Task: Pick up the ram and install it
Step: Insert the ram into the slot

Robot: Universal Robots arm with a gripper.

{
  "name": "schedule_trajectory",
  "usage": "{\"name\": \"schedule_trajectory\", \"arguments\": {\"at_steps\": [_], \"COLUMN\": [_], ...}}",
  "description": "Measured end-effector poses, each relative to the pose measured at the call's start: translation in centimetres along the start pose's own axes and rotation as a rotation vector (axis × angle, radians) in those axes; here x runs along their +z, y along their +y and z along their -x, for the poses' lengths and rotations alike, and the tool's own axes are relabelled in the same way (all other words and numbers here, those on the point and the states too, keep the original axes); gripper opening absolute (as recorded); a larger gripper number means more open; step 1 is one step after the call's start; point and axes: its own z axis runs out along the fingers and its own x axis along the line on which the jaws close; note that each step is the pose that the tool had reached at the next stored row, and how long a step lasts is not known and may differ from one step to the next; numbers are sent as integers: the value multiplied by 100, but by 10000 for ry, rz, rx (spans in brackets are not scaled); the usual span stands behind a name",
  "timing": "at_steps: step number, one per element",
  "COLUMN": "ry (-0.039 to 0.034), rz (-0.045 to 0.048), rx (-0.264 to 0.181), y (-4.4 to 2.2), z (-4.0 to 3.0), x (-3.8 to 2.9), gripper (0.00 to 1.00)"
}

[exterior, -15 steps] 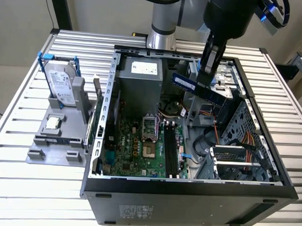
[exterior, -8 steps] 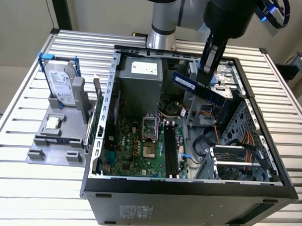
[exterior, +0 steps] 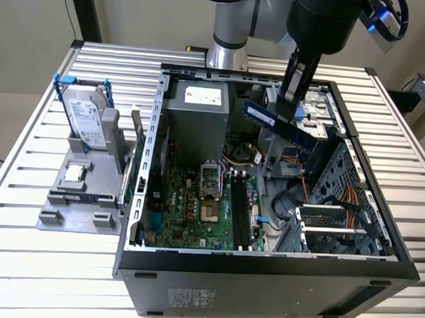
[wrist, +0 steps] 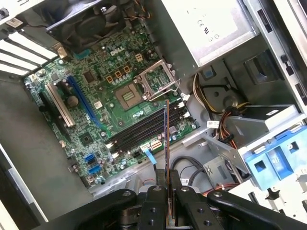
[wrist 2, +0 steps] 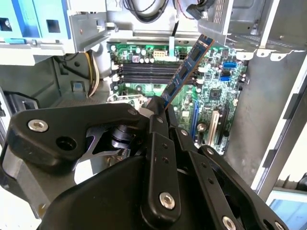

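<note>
— Upper right of the exterior view, over the open case (exterior: 265, 262): what's the gripper (exterior: 291, 99) doing?
— Pinching the ram (exterior: 273, 121). Fingertips (wrist: 156, 196) are pressed onto its two flat faces, gap no wider than the board is thick. In both wrist views it's gripped near its middle, and one end sticks out away from the gripper. The first wrist view shows the stick edge-on.
— Orientation?
— Tilted. In the exterior view it slopes down toward the exterior view's right, upper end near the power supply (exterior: 196, 113), pale label facing the camera. The arm's dark wrist drops in from the top edge of that frame.
— Seated?
— No. It's held in the air over the case interior, touching nothing but the fingertips. Dark parallel memory slots (wrist: 144, 127) lie beyond it on the green motherboard (wrist: 96, 96), beside the CPU socket (wrist: 156, 79).
— Anything further out?
— Hard drive (exterior: 85, 120) in its blue bracket (exterior: 58, 80), upright on a grey fixture (exterior: 78, 203) on the slatted table (exterior: 27, 264), at the exterior view's left, well apart from the case.
</note>
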Motion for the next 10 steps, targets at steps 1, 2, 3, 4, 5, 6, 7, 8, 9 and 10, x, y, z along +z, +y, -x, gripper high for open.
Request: {"name": "schedule_trajectory", "arguments": {"at_steps": [1, 2, 3, 4, 5, 6, 7, 8, 9, 10], "ry": [-1, -2, -3, -3, -4, -3, -6, -5, -7, -8], "rz": [-1, -3, -4, -5, -7, -9, -9, -12, -12, -14], "rx": [55, 107, 157, 216, 273, 324, 373, 434, 492, 548], "y": [0, 0, 0, 0, 0, 0, 0, -1, -1, -1], "z": [0, 0, 0, 0, 0, 1, 0, 1, 1, 1], "x": [0, 0, 0, 0, 0, -1, 0, -1, 0, -1], "gripper": [0, 0, 0, 0, 0, 0, 0, 0, 0, 0]}}
